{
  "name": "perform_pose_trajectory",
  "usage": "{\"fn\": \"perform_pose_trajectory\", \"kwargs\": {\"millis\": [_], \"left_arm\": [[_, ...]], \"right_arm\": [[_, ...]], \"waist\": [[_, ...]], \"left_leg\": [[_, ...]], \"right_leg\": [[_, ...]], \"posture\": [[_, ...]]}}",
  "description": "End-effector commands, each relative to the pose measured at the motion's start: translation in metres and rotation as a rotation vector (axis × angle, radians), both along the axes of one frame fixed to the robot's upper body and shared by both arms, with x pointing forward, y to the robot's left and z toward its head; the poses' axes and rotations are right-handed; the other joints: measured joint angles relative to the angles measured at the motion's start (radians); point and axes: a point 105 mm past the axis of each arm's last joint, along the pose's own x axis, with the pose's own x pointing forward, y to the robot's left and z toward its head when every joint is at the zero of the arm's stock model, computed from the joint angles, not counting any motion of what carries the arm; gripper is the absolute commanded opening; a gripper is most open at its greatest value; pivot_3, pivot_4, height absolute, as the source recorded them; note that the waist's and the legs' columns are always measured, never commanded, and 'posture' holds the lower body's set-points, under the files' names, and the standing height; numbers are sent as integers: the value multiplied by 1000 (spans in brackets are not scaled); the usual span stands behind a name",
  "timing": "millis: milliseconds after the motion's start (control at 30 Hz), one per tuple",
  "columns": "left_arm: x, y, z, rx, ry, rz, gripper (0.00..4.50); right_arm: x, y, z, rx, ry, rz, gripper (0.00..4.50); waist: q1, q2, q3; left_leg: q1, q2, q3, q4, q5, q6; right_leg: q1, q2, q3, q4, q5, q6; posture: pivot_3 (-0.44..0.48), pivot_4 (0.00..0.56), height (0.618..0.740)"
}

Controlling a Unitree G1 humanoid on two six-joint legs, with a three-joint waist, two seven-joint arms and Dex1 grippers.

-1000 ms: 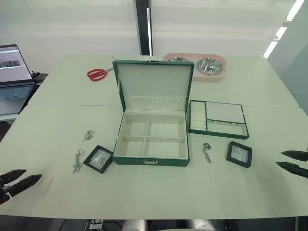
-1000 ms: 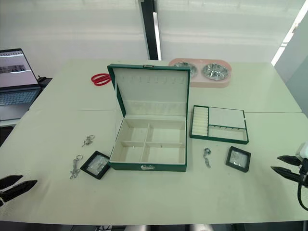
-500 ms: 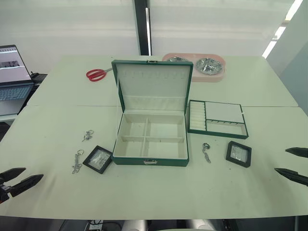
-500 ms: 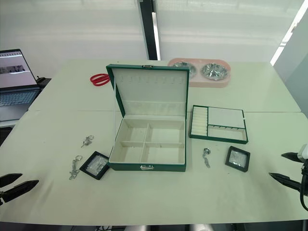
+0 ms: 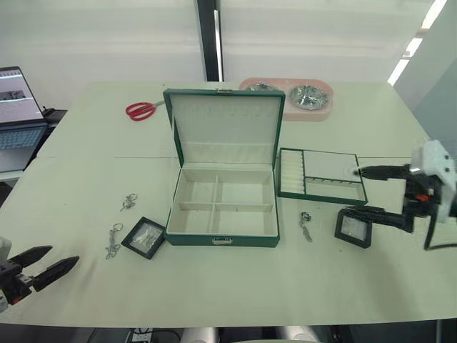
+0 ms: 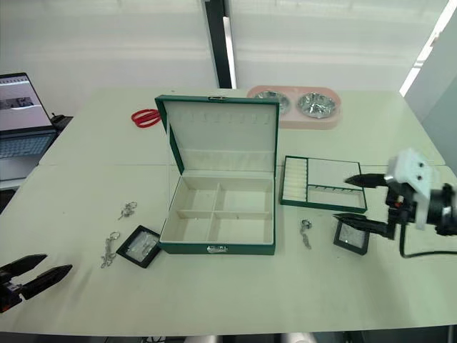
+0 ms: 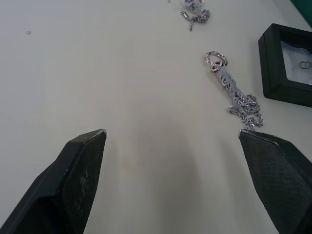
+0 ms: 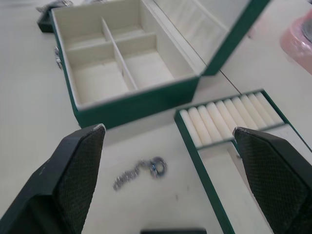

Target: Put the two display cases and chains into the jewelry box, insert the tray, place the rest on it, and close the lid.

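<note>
Nothing is packed yet: your jewelry box (image 5: 223, 207) stands open on the table (image 5: 214, 286), compartments empty. Both display cases (image 5: 145, 237) (image 5: 355, 228), the chains (image 5: 114, 239) and the tray (image 5: 323, 175) lie around it. Both end effectors (image 5: 378, 193) (image 5: 50, 263) are spread apart, holding nothing. Your right wrist view shows the chain (image 8: 141, 171) beside the tray's ring rolls.

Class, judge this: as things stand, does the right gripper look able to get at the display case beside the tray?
Probably yes: the right gripper hangs open just above that display case, with nothing between them.
</note>
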Motion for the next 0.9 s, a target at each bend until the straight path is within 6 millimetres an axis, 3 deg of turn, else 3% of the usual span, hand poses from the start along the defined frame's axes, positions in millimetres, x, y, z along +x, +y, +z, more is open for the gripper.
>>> {"fn": "perform_pose_trajectory", "kwargs": {"millis": [33,200,400,500,600,900], "left_arm": [[1,-12,10,10,-77,19,4500],[-1,-36,5,-41,-81,38,4500],[5,-51,5,-65,-97,54,4500],[11,-55,5,-73,-120,55,3938],[18,-60,1,-69,-129,59,3004],[37,-62,-6,-76,-132,117,3004]], "right_arm": [[-7,41,11,34,12,167,4461],[-7,74,10,20,18,304,4461],[-8,90,7,26,33,401,4461],[-8,94,6,28,36,427,4500],[-9,97,6,33,36,440,4500],[-10,109,6,40,20,482,4500]], "waist": [[0,-1,0],[5,-2,0],[4,-2,-1],[4,-2,-1],[4,-2,-1],[4,-2,-1]], "left_leg": [[0,0,0,0,0,0],[0,0,-1,0,0,0],[0,0,-1,1,0,0],[0,0,-1,1,0,0],[0,-1,-1,1,0,0],[0,0,-1,1,0,0]], "right_leg": [[0,0,0,0,0,0],[0,0,-1,0,0,0],[1,0,-1,0,0,0],[1,0,-1,0,0,0],[1,0,-1,0,0,0],[1,0,-2,0,0,0]], "posture": [[0,150,740],[0,150,740],[0,150,740],[0,150,740],[0,150,740],[0,150,740]]}}
